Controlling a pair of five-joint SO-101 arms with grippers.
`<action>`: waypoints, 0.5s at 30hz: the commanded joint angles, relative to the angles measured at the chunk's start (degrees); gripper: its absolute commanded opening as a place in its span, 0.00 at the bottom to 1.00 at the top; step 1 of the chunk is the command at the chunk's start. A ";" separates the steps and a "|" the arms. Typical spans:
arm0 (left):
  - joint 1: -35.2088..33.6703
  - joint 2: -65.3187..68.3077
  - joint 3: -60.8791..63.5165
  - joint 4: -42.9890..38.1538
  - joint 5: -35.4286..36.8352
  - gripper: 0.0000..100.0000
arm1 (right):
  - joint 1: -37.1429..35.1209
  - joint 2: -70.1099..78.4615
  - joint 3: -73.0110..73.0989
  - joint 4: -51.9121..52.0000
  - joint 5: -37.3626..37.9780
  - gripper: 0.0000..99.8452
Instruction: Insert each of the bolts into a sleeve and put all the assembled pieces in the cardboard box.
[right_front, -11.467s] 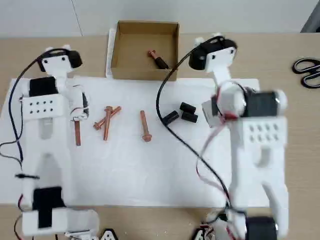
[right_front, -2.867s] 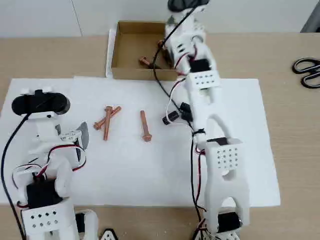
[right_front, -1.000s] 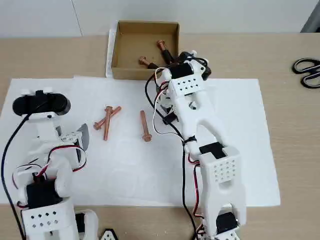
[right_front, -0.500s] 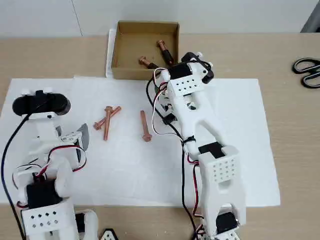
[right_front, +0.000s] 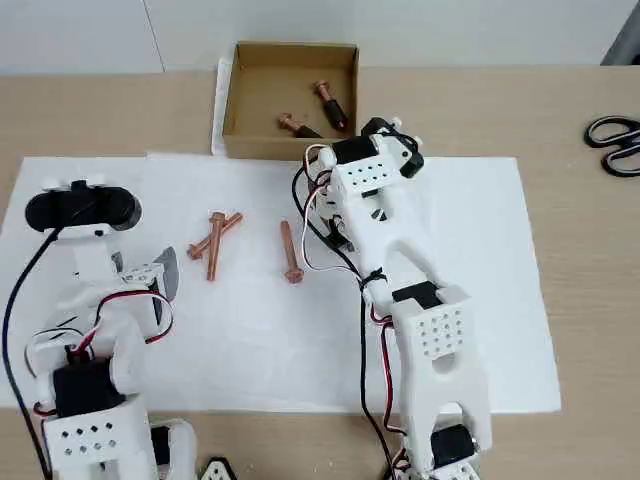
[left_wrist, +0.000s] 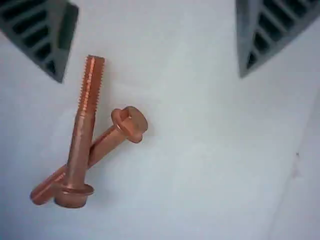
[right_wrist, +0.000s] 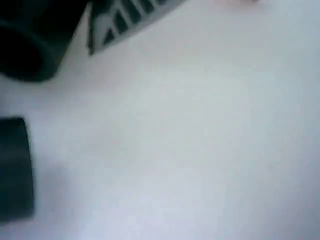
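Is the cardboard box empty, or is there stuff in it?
Not empty. Inside the cardboard box lie two sleeved bolts: one by its right wall, another by its near wall.

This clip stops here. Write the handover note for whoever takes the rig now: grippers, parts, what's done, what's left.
Left gripper: open and empty, above the crossed pair of bolts.
Right arm: stretched over the black sleeves on the white sheet. Whether it grips anything cannot be told.
A third bolt lies alone mid-sheet.
Done: two assembled pieces in the cardboard box.
Left: three bolts to sleeve and box.
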 joint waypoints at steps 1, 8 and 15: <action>0.00 -0.79 -0.57 -0.26 0.00 0.21 | -0.13 -0.04 -1.58 -1.01 -0.53 0.15; 0.00 -0.79 -0.66 -0.35 0.00 0.21 | -0.04 0.04 -1.58 -0.84 -0.35 0.02; 0.00 -0.79 -0.84 -0.35 0.00 0.21 | 0.13 -1.27 -1.58 -0.04 0.09 0.00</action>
